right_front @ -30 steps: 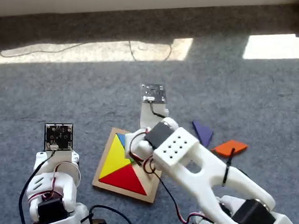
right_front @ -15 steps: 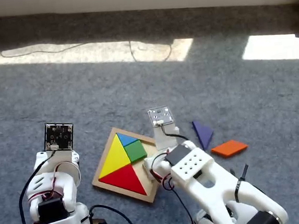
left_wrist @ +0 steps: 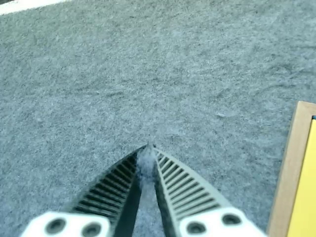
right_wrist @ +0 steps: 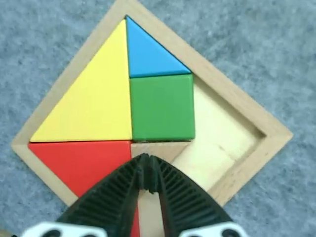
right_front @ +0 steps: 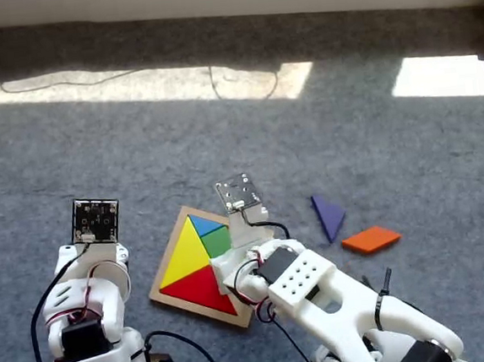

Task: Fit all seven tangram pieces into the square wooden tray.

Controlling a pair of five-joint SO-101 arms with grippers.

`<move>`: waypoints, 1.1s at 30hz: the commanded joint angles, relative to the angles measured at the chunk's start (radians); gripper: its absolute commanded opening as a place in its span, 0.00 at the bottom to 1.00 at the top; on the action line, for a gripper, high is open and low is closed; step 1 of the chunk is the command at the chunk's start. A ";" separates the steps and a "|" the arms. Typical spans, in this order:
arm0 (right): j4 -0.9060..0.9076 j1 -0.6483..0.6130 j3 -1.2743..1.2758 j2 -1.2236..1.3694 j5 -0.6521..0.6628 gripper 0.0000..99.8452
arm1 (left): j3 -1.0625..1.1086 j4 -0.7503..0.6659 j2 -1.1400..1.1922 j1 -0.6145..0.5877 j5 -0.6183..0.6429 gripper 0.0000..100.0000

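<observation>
The square wooden tray (right_front: 168, 287) (right_wrist: 237, 108) lies on the carpet as a diamond between the two arms. In it sit a yellow triangle (right_wrist: 94, 101), a red triangle (right_wrist: 81, 163), a blue triangle (right_wrist: 145, 52) and a green square (right_wrist: 162, 106). Bare wood (right_wrist: 217, 143) shows beside the green square. A purple triangle (right_front: 329, 215) and an orange parallelogram (right_front: 372, 239) rest on the carpet to the tray's right. My right gripper (right_wrist: 146, 174) hangs shut and empty over the tray, just below the green square. My left gripper (left_wrist: 146, 154) is shut over bare carpet left of the tray (left_wrist: 291, 168).
Grey carpet (right_front: 375, 152) covers the floor, with sunlit patches and a thin cable (right_front: 217, 86) at the back. The right arm's white body (right_front: 337, 300) partly covers the tray's right corner. Open carpet lies behind and to the right.
The right arm drew back toward the front and swung left over the tray, uncovering the blue and green pieces. The left arm stayed still.
</observation>
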 commanded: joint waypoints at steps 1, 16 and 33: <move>-0.021 -0.007 -0.007 -0.035 0.008 0.00 | -0.047 0.000 -0.041 -0.010 -0.003 0.01; 0.220 0.079 -0.005 -0.137 0.008 0.00 | -0.047 -0.002 -0.041 -0.010 -0.003 0.01; 0.056 0.062 -0.058 0.173 -0.043 0.00 | -0.045 -0.002 -0.041 -0.008 -0.003 0.01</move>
